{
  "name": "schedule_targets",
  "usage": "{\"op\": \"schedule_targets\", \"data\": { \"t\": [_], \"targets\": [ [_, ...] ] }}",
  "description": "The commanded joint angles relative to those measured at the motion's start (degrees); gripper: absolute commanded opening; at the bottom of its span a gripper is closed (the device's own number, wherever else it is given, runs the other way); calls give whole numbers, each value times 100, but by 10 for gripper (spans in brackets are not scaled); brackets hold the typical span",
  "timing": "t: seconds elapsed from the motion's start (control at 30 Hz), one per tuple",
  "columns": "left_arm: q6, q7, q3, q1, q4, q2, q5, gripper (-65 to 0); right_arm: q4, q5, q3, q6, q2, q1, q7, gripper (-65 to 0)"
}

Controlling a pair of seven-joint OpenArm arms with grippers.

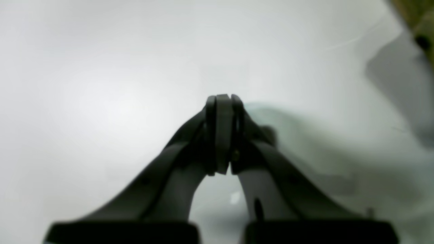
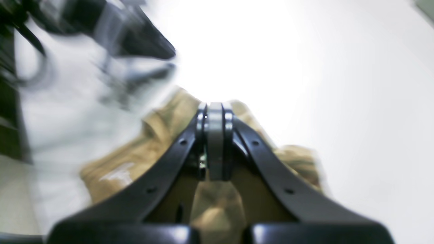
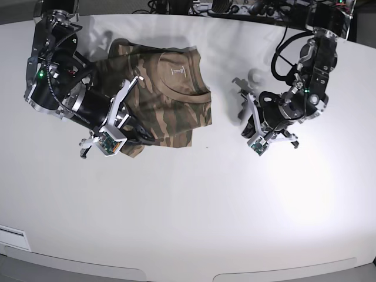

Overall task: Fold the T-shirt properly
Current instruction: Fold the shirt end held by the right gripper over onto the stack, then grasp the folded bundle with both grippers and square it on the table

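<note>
The camouflage T-shirt (image 3: 167,97) lies loosely bunched and unevenly folded over on the white table (image 3: 188,205), left of centre, with its neck label facing up. My right gripper (image 3: 134,82) hangs over the shirt's left part. In the blurred right wrist view its jaws (image 2: 215,105) are pressed together with nothing between them, and the tan cloth (image 2: 152,145) lies below. My left gripper (image 3: 239,83) is over bare table to the right of the shirt, apart from it. It is shut and empty in the left wrist view (image 1: 222,99), where a corner of the T-shirt (image 1: 418,17) shows at the top right.
Cables and equipment (image 3: 235,7) line the table's far edge. Both arm bases stand at the back corners. The other arm's dark body (image 2: 135,30) shows blurred at the top left of the right wrist view. The table's front edge (image 3: 188,271) curves along the bottom.
</note>
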State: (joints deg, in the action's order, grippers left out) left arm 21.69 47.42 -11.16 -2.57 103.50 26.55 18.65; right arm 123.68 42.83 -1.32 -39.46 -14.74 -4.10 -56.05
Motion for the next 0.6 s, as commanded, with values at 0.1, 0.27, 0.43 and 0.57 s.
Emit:
{"op": "schedule_targets", "data": {
  "t": [0.1,0.27,0.43,0.57],
  "targets": [
    [1274,332,46,-223,415,4,1978,-650,-304,-962,-26,339,-52,96,1187,-650],
    [1831,1222,26,-177,448,-262,4107,-650,-1482,-1440,-17,367,-52,437,1497,-650],
    [1831,1355,-107,122,448,-566,4463,-650,-2903,-1436,-15,162,-57,1088,1493,-650],
    [1831,1272,-664,321,376,-673,3746,-650,-3617,-1412,-2,66,-66,1443,1491,-650]
  ]
}}
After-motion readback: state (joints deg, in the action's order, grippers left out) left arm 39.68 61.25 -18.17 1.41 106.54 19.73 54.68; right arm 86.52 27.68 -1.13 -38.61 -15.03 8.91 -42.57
